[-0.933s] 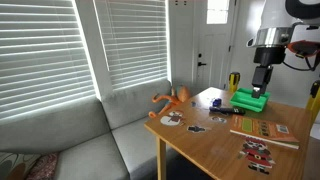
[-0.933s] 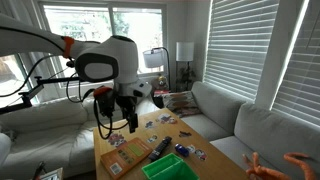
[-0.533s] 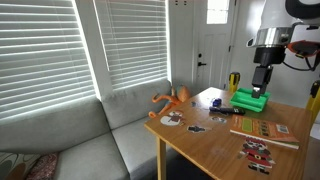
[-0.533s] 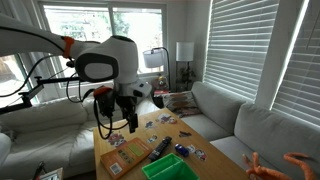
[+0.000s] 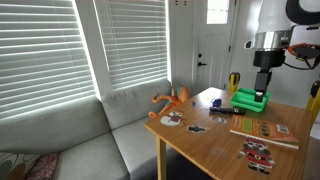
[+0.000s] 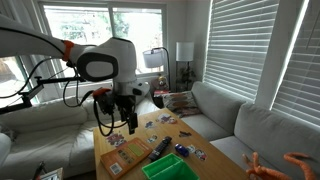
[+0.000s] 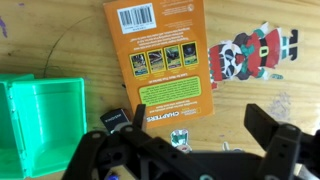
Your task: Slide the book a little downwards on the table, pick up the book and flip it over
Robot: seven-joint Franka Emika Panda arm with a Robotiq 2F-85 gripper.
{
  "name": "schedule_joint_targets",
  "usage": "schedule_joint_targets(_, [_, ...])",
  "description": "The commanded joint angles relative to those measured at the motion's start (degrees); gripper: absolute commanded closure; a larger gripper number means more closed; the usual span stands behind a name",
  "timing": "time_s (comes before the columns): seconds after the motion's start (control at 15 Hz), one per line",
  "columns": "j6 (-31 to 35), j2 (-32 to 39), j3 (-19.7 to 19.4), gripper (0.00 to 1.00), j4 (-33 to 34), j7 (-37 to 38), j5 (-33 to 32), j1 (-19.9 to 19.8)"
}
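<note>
My fingers (image 7: 270, 130) spread wide above the book (image 7: 165, 60), which lies flat on the counter (image 7: 60, 50) near the green tray (image 7: 40, 125), so a skewed push may shove it into that tray.

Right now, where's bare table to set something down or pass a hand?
Free: bare table toward the camera-side edge, between the dark card and the red-and-white cards. Crowded: around the green tray and book, with cards close by.
</note>
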State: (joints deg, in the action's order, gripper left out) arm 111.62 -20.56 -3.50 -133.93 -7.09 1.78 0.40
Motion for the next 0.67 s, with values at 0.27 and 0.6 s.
schedule_joint_targets(0.27, [7.64,0.39,3.51,0.00,-6.34,-0.63,-1.66,1.87])
schedule_joint_targets(0.6, [9.27,0.85,3.67,0.00,-7.34,-0.03,-2.76,2.04])
